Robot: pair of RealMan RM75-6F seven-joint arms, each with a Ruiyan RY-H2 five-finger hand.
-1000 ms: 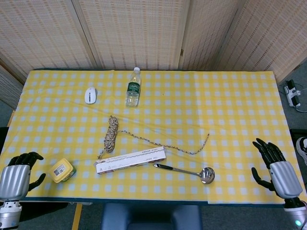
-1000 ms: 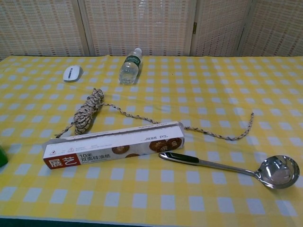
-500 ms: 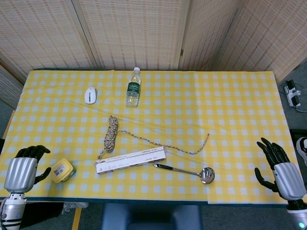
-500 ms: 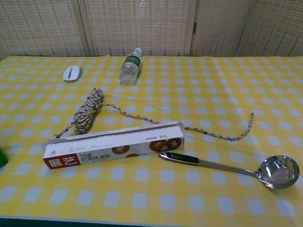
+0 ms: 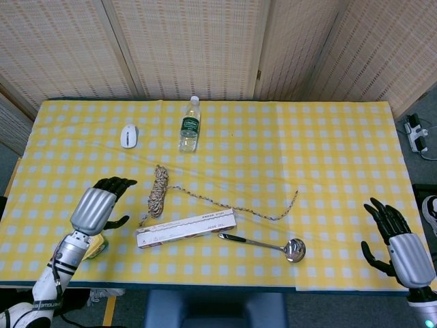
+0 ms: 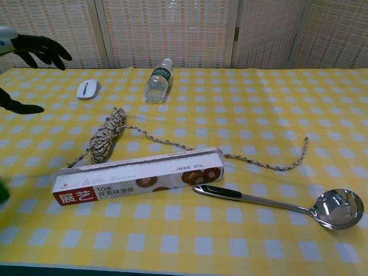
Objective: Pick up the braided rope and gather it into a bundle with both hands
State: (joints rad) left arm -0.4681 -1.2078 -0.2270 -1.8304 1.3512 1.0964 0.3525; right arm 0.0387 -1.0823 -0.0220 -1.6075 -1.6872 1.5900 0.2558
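The braided rope [image 5: 158, 191] [image 6: 107, 135] lies on the yellow checked table, its left part coiled in a skein and a loose tail [image 5: 273, 215] [image 6: 270, 165] trailing right. My left hand [image 5: 99, 205] [image 6: 31, 49] hovers open just left of the coil, fingers spread, holding nothing. Far off at the table's front right corner, my right hand [image 5: 399, 236] is open and empty; the chest view does not show it.
A long foil box [image 5: 186, 228] [image 6: 137, 175] lies just in front of the rope, a steel ladle [image 5: 273, 244] [image 6: 287, 204] to its right. A water bottle [image 5: 189, 125] [image 6: 158, 80] and white mouse [image 5: 128, 135] [image 6: 86, 88] sit further back. A yellow tin [image 5: 94, 244] hides partly under my left forearm.
My left hand has left the table's front left corner and moved right and forward to beside the rope coil, entering the chest view. The right hand stayed put.
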